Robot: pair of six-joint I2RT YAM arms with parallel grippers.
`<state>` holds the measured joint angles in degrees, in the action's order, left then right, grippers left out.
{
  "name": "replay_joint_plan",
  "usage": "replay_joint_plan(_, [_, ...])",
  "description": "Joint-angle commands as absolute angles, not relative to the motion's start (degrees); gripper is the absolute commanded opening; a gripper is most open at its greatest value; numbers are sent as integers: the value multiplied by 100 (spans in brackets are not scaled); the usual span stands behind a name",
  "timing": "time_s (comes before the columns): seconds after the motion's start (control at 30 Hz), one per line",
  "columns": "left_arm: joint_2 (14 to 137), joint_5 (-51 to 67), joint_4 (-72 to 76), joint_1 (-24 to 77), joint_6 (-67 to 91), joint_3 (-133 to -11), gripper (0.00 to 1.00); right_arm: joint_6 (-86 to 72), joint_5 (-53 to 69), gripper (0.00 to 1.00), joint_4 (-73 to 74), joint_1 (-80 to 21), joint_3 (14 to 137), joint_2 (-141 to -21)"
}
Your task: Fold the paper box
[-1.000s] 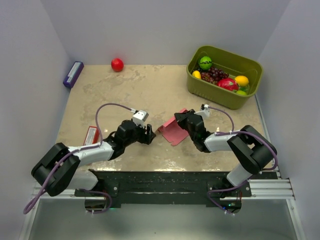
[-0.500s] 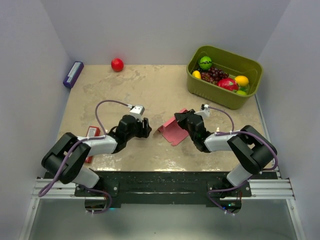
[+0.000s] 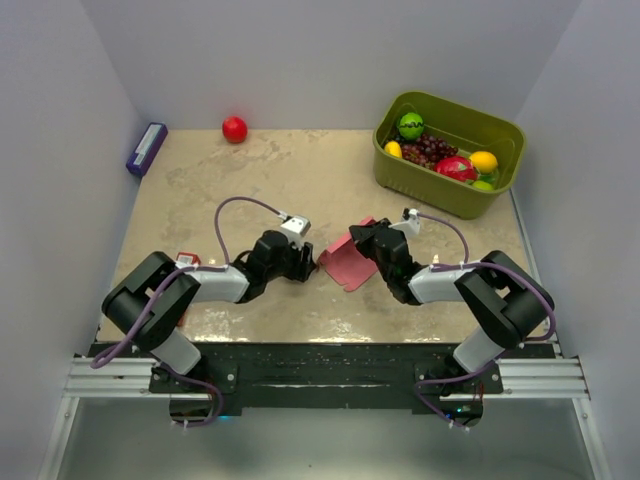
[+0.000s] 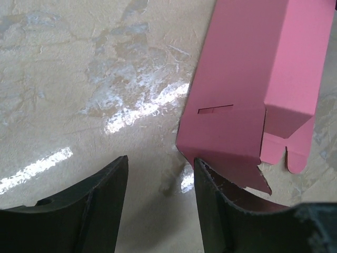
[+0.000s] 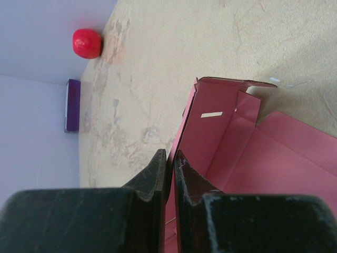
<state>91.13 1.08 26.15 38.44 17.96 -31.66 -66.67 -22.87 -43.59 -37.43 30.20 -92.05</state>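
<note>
Far left on the tabletop [image 3: 300, 170], which is beige, marbled and glossy in patches, lie one purple box [image 3: 146, 148] against the wall and one red packet [image 3: 185, 263] with a white label, partly hidden under the left arm. One red ball [image 3: 234, 129] sits at the far edge. The left pincer [image 4: 160, 163] is spread, with bare tabletop between its fingers; its right finger [image 4: 210, 195] sits at the near corner of the paper box [image 3: 343, 265]. There is one paper box, just right of centre and between the two pincers. It is partly folded: the left wall, bearing one slot, stands raised, the open inside faces right, and small notched tabs project at the near end. Its long axis appears to run diagonally, near-left to far-right. The right pincer [image 5: 169, 155] is pressed together, pinching the box's thin wall. Far right stands one green basket [image 3: 500, 190] of mixed fruit. Plain pale grey walls enclose three sides.
</note>
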Motion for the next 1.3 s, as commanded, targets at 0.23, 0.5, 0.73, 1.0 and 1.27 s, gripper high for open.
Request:
replay_joint_plan(0.23, [9466,273,3427,4122,1749,-3515,57,-6460,-2408,0,-3630,-3788,2927,-9369])
replay_joint_plan(0.5, [9589,149,3814,4184,1635,-3533,48,-6460,-2434,0,-3656,-3806,2900,-9422])
replay_joint_plan(0.73, [9615,237,3946,4368,1565,-3559,35,-6521,-2487,0,-3753,-3850,2874,-9571])
replay_joint_plan(1.0, [9721,229,3955,4597,1582,-3665,33,-6600,-2698,0,-3490,-3920,2927,-9536])
replay_joint_plan(1.27, [9729,53,3814,4816,1846,-3885,29,-6662,-2847,0,-3480,-4025,2892,-9571])
